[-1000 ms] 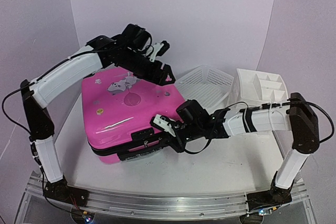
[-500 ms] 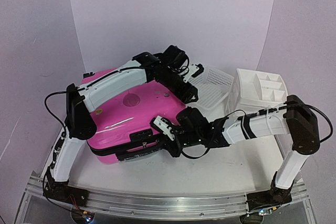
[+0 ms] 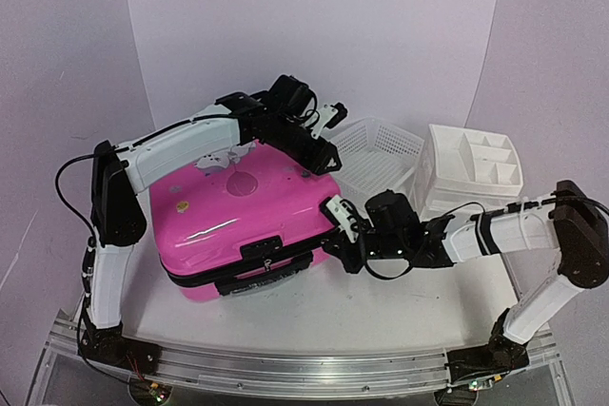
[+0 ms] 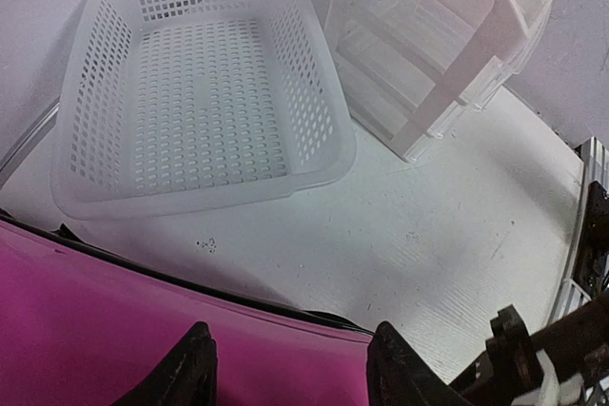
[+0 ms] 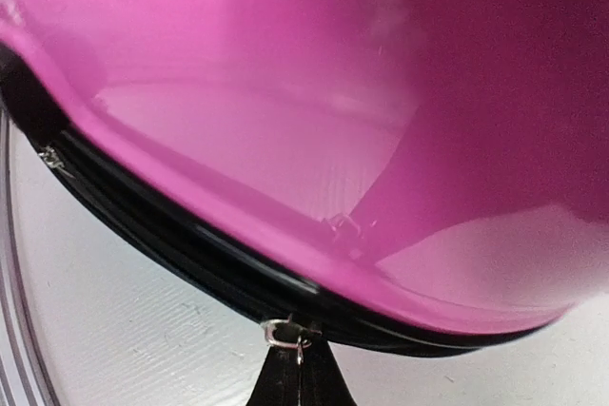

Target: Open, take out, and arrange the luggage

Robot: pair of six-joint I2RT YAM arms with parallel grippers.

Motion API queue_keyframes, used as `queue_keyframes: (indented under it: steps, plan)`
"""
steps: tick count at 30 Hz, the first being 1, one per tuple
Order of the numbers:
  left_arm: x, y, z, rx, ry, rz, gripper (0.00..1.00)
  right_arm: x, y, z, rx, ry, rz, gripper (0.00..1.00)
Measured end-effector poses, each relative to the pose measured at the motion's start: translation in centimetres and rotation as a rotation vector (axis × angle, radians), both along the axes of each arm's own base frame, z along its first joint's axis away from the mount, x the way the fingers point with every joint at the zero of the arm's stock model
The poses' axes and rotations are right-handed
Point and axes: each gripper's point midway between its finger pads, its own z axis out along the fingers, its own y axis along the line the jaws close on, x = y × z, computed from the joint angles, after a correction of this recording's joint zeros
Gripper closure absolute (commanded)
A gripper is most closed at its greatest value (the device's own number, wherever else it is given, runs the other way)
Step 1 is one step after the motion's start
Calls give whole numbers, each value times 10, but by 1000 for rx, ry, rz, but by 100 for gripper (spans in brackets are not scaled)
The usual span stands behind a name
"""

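Clenched on the zipper pull [image 5: 285, 333], the right pincer [image 3: 335, 210] has dragged it round the suitcase [image 3: 228, 225] corner, so unzipping progresses; the left pincer [image 4: 290, 335] hovers above, half-released.

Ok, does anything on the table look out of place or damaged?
Nothing stands out. The hot-pink hard-shell suitcase lies flat with its lid down, and the white mesh plastic basket sits upright and empty beside it. No spill or damage shows.

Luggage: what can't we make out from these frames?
- Contents: luggage lid down in every view.
- Zipper pull: right wrist view, tab vanishes between right pincer tips; grip unconfirmed.
- Left pincer: left wrist view, tips overlap pink shell; contact or hovering unclear.
- Far zipper run: top view, left arm covers it.
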Motion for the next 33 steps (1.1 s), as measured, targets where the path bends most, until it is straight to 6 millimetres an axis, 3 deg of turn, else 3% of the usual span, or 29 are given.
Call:
queue_keyframes:
  steps: [13, 22, 25, 29, 33]
  plan:
    - [-2, 4, 1, -37, -44, -5, 51, 30, -39, 5, 108, 116, 137, 100]
    - [-9, 11, 4, -39, -73, -21, 51, 44, -44, 4, 63, -12, 405, 100]
    - [-17, 22, 8, -26, -64, -22, 49, 49, -43, 4, 40, -19, 500, 100]
    - [-40, 51, 12, 26, -15, -15, 45, 63, -44, 6, 24, -57, 580, 100]
    - [-64, 78, 14, 71, 36, -6, 37, 62, -39, 8, 8, -101, 645, 100]
